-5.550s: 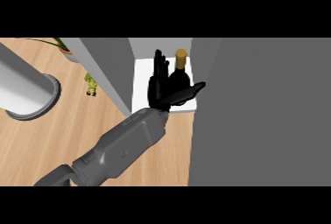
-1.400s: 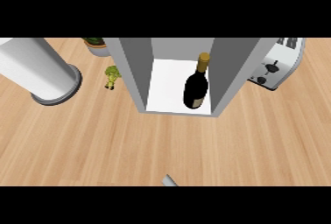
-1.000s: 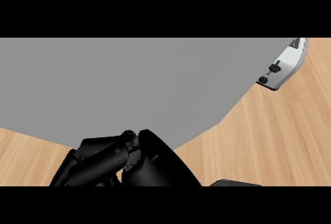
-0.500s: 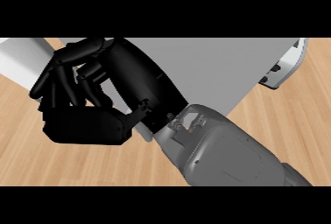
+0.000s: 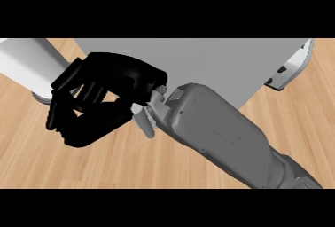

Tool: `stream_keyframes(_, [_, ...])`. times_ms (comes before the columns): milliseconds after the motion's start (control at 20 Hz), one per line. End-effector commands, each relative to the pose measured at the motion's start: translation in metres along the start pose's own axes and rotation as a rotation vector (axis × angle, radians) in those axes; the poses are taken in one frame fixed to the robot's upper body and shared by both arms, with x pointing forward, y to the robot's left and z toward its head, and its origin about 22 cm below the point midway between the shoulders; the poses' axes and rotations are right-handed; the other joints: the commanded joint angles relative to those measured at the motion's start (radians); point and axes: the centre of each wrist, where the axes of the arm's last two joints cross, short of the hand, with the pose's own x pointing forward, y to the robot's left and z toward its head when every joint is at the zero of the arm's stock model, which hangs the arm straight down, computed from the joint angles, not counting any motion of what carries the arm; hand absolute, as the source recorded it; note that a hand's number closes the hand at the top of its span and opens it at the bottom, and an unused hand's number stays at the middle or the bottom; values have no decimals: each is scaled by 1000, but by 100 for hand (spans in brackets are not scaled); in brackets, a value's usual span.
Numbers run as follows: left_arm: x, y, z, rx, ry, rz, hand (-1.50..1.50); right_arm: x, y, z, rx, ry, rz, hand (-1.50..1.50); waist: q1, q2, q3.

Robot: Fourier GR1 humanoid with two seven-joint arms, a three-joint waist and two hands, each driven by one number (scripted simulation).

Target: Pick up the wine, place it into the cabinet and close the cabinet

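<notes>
Filling the middle: the robot's black right hand (image 5: 98, 104), seen close up, lay at about 9 o'clock from the view's centre.
Hand state: its fingers were loosely curled in toward the palm. Nothing could be seen held in them, and a small gap between fingers and palm showed a light surface behind.
Forearm: the grey, smooth-shelled forearm (image 5: 216, 137) ran from the 5 o'clock corner up to the wrist near the centre.
Pale strip: a small light-grey piece (image 5: 145, 126) hung just below the wrist; what it belonged to could not be told.
Cabinet: a plain grey cabinet panel (image 5: 222, 62) spanned the 12 o'clock region, behind the hand and wrist.
Wine: the wine bottle did not show; only the flat grey panel could be seen at the cabinet.
Cylinder: a white, round, upright cylinder (image 5: 26, 62) stood at 10 o'clock, partly covered by the fingers.
Appliance: a white-and-dark countertop appliance (image 5: 291, 71) sat at 2 o'clock, just beside the panel's edge.
Counter: the light wooden plank counter (image 5: 131, 164) filled 6 to 8 o'clock and the 3 o'clock side.
Lettering: none could be read on the panel, cylinder or appliance.
</notes>
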Motion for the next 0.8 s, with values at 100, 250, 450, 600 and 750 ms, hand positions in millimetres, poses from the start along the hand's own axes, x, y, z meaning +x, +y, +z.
stream_keyframes(100, [15,13,-4,-17,-41,30,-150,-9,-27,-18,160,113,-42,150,-14,-6,1])
stream_keyframes(250, [16,7,-5,-32,-36,55,-150,-24,-36,-21,161,107,-129,150,-18,-8,2])
stream_keyframes(450, [22,14,-2,-24,-27,38,-150,-32,-59,-22,193,53,-189,150,-16,-6,2])
stream_keyframes(600, [16,12,3,-30,-11,47,-150,-37,-66,-26,197,18,-206,150,-13,-4,1])
stream_keyframes(750, [16,19,-1,-25,-41,18,-150,-50,-75,-26,157,11,-247,150,-18,-2,1])
